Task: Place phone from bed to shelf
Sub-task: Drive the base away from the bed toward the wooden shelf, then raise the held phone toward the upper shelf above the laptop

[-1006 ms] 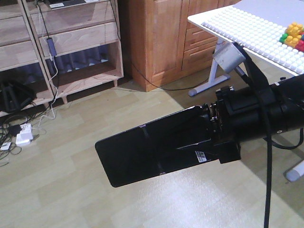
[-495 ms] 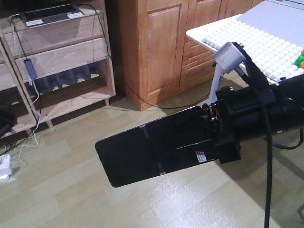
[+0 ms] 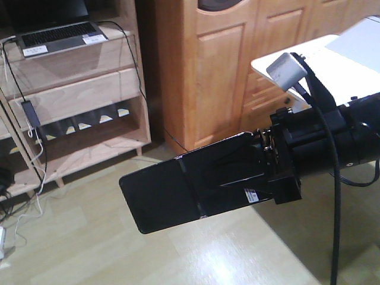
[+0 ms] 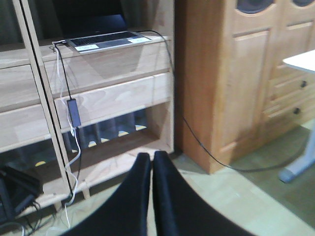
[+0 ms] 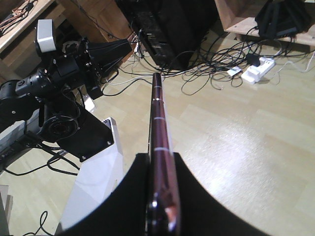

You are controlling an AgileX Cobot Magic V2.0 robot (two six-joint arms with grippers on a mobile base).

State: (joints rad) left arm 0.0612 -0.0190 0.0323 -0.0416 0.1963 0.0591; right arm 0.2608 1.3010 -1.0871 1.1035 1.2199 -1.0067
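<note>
The phone [image 3: 169,199], a glossy black slab with a crease across it, is held out on edge, sloping down, above the floor. My right gripper [image 3: 231,181] is shut on its right end, beside the small white sticker. In the right wrist view the phone [image 5: 158,123] shows edge-on, with its pinkish rim clamped between the right gripper's [image 5: 160,160] jaws. My left gripper [image 4: 151,158] is shut with nothing in it and points at the lower part of the shelf [image 4: 118,96]. The pale-wood shelf [image 3: 77,95] stands at the back left. The bed is out of view.
A grey laptop [image 3: 56,35] lies on the shelf's upper board, and cables hang down its front. An orange-brown wooden cabinet [image 3: 219,71] stands to the right of the shelf, and a white table [image 3: 332,53] is at far right. Cables and a power strip [image 5: 256,71] litter the floor.
The shelf and cabinet have grown larger and nearer in the front view, the laptop has come into sight, and the white table has slid off to the right. The phone stays clamped.
</note>
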